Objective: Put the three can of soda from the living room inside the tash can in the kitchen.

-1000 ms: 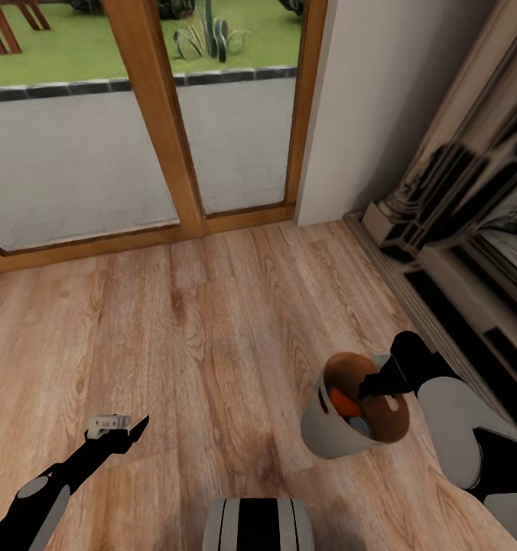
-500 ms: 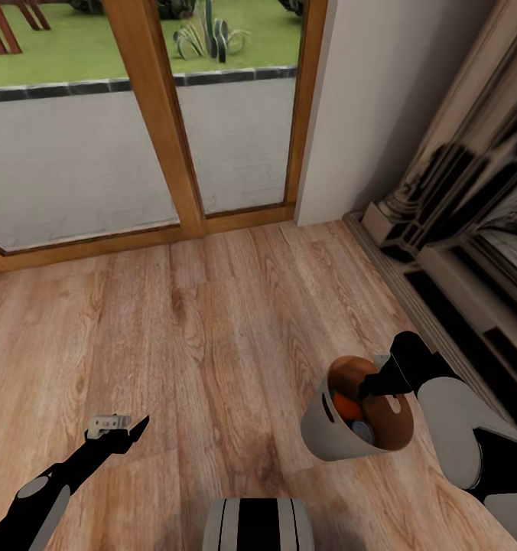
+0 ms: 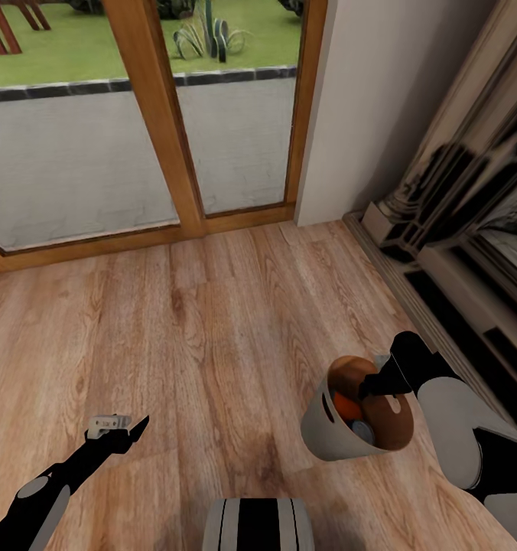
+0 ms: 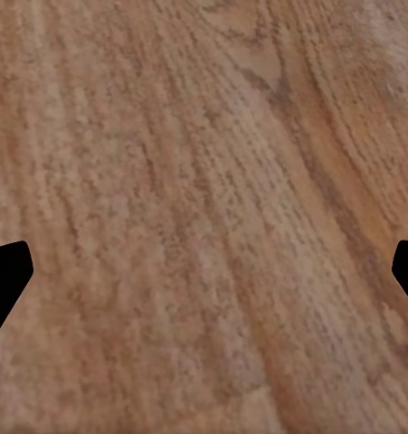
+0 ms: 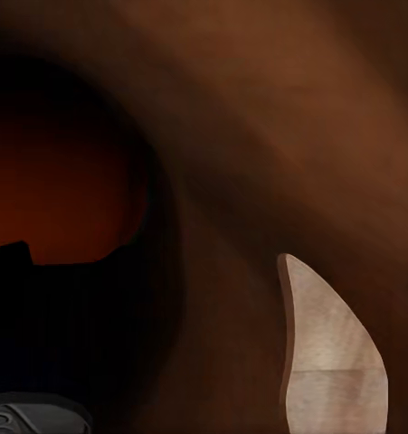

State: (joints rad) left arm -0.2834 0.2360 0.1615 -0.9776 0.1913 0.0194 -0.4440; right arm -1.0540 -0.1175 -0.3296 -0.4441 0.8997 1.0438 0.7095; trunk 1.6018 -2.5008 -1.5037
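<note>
The grey trash can (image 3: 331, 428) with its brown inside is standing on the wood plank floor (image 3: 212, 321) at the robot's right, the right gripper (image 3: 369, 386) open at its rim, an orange soda can (image 3: 339, 403) and a grey can top (image 3: 363, 431) lying inside. Since a second ago the bin has been tipping slightly and the cans sliding lower, with no change over the last half second. The right wrist view is showing the brown interior (image 5: 285, 117) close up, while the left wrist view is showing the left gripper (image 4: 204, 271) spread wide and empty over bare planks (image 4: 204, 181).

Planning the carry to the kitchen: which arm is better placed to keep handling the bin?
Right. The right gripper is open at the rim of the trash can, which has cans inside; the left gripper hangs open and empty over the floor.
</note>
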